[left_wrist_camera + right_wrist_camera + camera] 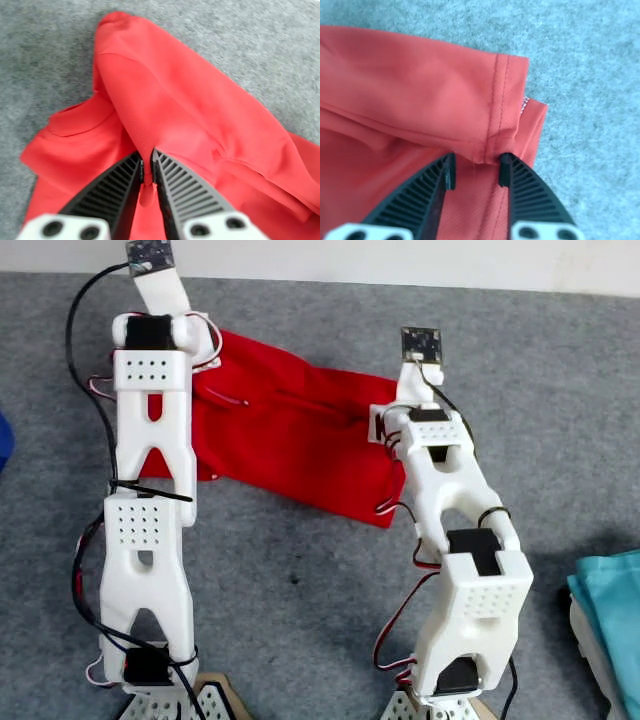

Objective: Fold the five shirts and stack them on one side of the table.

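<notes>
Pinching the partly arm-covered red shirt (290,440), left gripper (147,167) clenches; right gripper (476,172) gapes.

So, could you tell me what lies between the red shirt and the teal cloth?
In the high view, the right arm crosses it; otherwise bare grey table separates red shirt and teal cloth.

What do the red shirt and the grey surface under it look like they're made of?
The red shirt: thin, matte knit, likely synthetic; the wrist views show a fine mesh weave and a double-stitched hem. The table covering: grey felt or short-pile carpet, judging by its fuzzy, mottled look.
</notes>
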{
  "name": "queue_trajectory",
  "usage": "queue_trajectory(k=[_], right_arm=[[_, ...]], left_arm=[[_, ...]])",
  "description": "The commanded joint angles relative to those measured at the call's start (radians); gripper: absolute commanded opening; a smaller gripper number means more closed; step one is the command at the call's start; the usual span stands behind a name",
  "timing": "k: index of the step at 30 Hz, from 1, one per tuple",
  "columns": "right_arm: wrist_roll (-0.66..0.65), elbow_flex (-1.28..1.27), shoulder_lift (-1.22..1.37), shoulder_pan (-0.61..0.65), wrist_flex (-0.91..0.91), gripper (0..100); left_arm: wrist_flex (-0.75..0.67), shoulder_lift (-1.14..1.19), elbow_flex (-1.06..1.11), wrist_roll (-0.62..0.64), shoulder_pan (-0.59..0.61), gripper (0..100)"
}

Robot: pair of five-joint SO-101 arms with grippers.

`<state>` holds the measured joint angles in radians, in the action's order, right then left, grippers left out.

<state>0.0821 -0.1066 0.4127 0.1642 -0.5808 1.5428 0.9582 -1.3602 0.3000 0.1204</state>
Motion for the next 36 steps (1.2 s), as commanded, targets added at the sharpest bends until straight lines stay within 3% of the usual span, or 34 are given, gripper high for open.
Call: queue_trajectory(k=[1,18,24,32,36], right_arm=[[-0.011,0.062,0.019,-0.008,0.019,15.6],[-0.048,0.15,0.091,-0.025,0.019,15.4],[-0.081,0.291,0.196,-0.027,-0.005,0.6],[-0.077,0.375,0.209,-0.054,-0.041,0.7],[-0.077,0.53,0.208,-0.093,-0.142,0.7]], left_arm=[[-0.011,-0.044,-0.042,-0.002,0.033,1],[-0.011,0.001,-0.045,-0.002,0.031,1],[-0.011,0.002,-0.045,-0.002,0.031,1],[-0.018,-0.004,-0.054,-0.002,0.028,1],[0.002,-0.004,-0.223,-0.002,0.033,1]])
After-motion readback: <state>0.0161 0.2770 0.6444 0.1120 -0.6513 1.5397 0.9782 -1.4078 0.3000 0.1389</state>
